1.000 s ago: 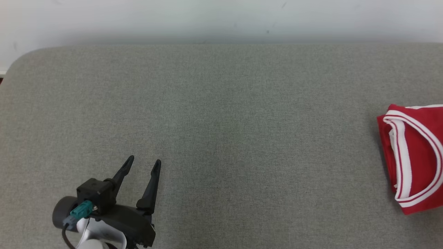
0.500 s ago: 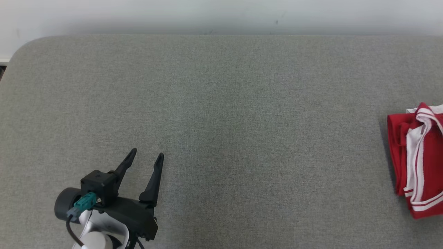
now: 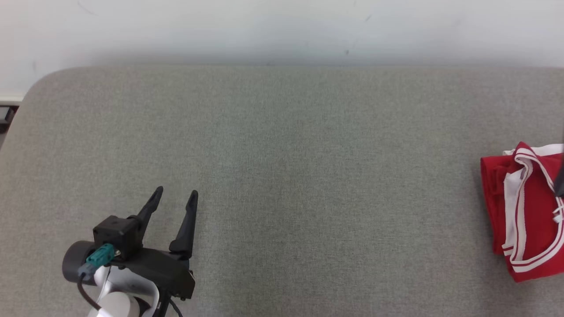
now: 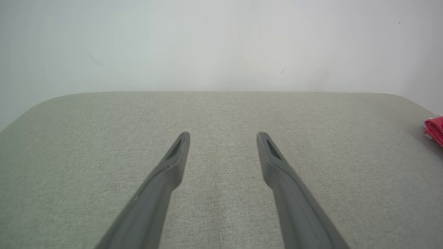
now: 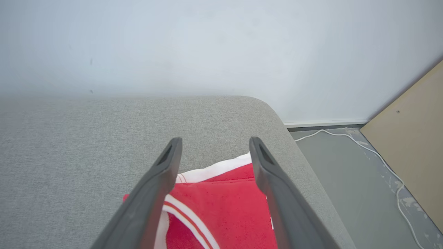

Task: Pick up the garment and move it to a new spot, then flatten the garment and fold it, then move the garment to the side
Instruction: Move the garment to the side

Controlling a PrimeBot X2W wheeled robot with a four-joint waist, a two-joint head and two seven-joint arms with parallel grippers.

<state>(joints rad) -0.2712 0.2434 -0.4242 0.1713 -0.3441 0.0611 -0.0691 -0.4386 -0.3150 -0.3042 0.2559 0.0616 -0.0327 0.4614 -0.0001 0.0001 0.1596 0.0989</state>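
Observation:
The garment (image 3: 526, 220) is red with white trim and lies rumpled at the far right of the grey cushioned surface (image 3: 308, 154). In the right wrist view my right gripper (image 5: 215, 140) stands open just above the garment (image 5: 225, 214), with nothing between its fingers. One of its dark fingers (image 3: 560, 178) shows at the right edge of the head view, over the cloth. My left gripper (image 3: 176, 192) is open near the front left, far from the garment. In the left wrist view the left gripper (image 4: 223, 135) holds nothing, and a corner of the garment (image 4: 434, 129) shows at the far right.
A pale wall (image 3: 282, 31) runs behind the surface. Past the surface's rounded right end is a grey floor with a white cable (image 5: 363, 145) and a tan board (image 5: 412, 138). The surface's rounded left corner (image 3: 31, 88) is at the back, well beyond the left arm.
The garment has gone from lying flat with a curved trim line to bunched and rumpled. A dark finger now shows at the right edge. The head camera shifted; the left gripper stayed open.

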